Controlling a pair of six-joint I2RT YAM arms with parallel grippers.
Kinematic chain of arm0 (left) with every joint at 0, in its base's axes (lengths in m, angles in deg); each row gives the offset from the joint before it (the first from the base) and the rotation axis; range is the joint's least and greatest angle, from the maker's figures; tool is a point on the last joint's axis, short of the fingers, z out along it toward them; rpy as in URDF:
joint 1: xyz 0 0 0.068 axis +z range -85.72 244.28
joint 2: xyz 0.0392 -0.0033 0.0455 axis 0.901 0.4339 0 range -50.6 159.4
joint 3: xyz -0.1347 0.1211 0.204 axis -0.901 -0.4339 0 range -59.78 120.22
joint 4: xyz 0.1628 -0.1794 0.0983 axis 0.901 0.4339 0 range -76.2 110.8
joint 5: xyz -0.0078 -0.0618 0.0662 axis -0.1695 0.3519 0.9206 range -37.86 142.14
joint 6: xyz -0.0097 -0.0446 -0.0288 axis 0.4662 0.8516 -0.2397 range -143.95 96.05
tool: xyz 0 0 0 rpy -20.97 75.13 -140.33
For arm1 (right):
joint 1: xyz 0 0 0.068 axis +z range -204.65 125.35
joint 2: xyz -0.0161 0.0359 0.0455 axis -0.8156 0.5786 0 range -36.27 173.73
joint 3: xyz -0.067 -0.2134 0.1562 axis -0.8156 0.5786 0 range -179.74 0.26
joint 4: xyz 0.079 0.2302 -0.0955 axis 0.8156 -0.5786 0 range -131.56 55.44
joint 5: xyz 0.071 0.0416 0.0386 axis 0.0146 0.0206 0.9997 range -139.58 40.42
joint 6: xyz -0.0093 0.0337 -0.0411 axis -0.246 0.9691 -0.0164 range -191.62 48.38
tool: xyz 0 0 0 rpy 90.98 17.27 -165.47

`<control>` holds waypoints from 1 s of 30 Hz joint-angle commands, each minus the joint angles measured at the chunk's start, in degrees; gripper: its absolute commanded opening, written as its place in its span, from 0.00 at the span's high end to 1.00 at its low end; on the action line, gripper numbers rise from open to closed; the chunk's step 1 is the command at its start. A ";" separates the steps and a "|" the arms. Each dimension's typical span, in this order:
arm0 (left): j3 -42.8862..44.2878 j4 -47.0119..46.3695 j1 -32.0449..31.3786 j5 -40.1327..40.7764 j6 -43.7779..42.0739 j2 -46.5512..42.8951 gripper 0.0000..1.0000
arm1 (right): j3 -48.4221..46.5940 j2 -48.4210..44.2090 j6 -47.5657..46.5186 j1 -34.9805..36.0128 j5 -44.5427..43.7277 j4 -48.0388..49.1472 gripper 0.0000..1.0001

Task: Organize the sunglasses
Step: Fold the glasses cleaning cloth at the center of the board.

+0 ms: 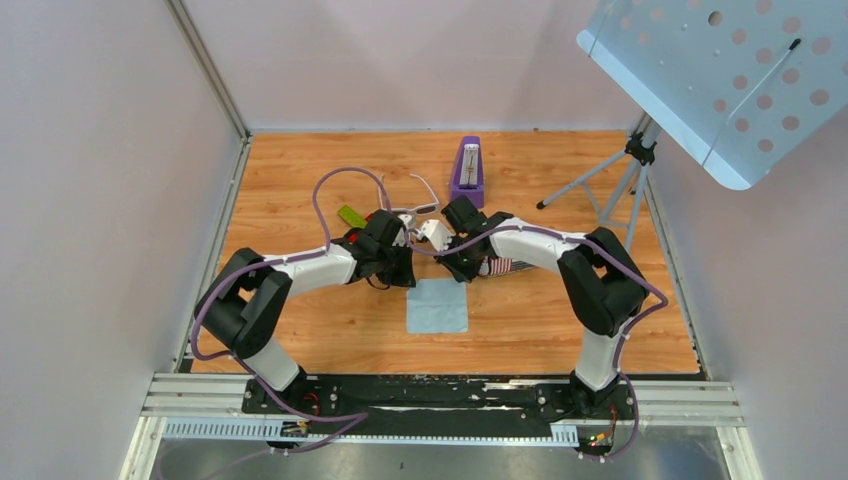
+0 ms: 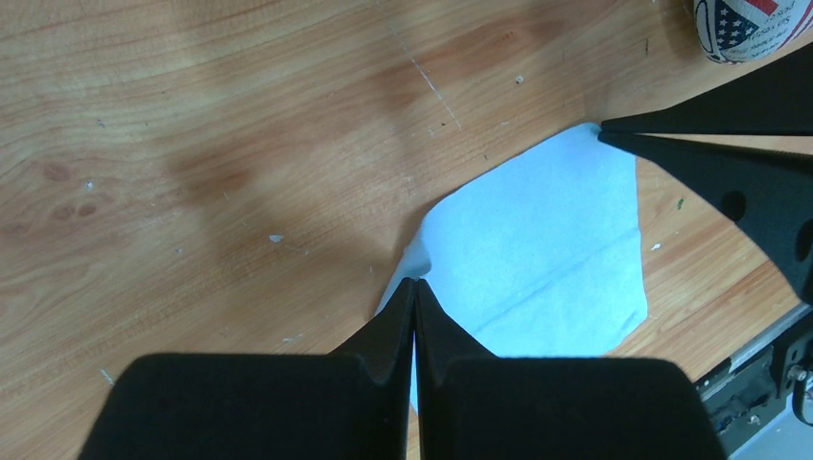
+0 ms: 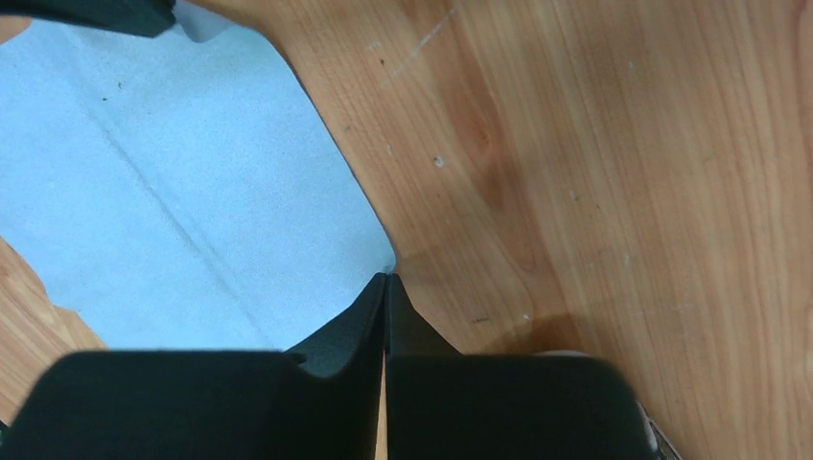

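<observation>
The sunglasses (image 1: 424, 206), white-framed with thin arms, lie on the wooden table just beyond both wrists; neither wrist view shows them. A light blue cloth (image 1: 437, 306) lies flat in front of the arms. My left gripper (image 1: 408, 279) is shut on the cloth's (image 2: 537, 259) far left corner, which curls up at the fingertips (image 2: 414, 284). My right gripper (image 1: 462, 276) is shut on the cloth's (image 3: 192, 211) far right corner (image 3: 387, 276). The left wrist view shows the right gripper's fingers (image 2: 671, 120) pinched at that corner.
A stars-and-stripes case (image 1: 497, 266) lies under the right forearm and shows as a rounded end (image 2: 753, 29) in the left wrist view. Behind it stand a purple holder (image 1: 467, 172) and a green object (image 1: 351, 215). A music stand (image 1: 640, 160) is at the back right.
</observation>
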 commanded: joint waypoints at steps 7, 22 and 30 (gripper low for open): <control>0.94 0.50 0.17 0.03 -1.70 -1.77 1.00 | 4.97 -6.95 -1.93 0.62 1.76 -0.22 1.00; 0.65 4.49 0.12 0.26 -2.84 -5.64 1.00 | 7.85 -11.04 -2.69 2.31 4.91 0.20 1.00; -0.25 5.94 0.17 -0.62 -3.84 -5.93 1.00 | 9.80 -12.83 -2.83 3.79 6.22 -0.90 1.00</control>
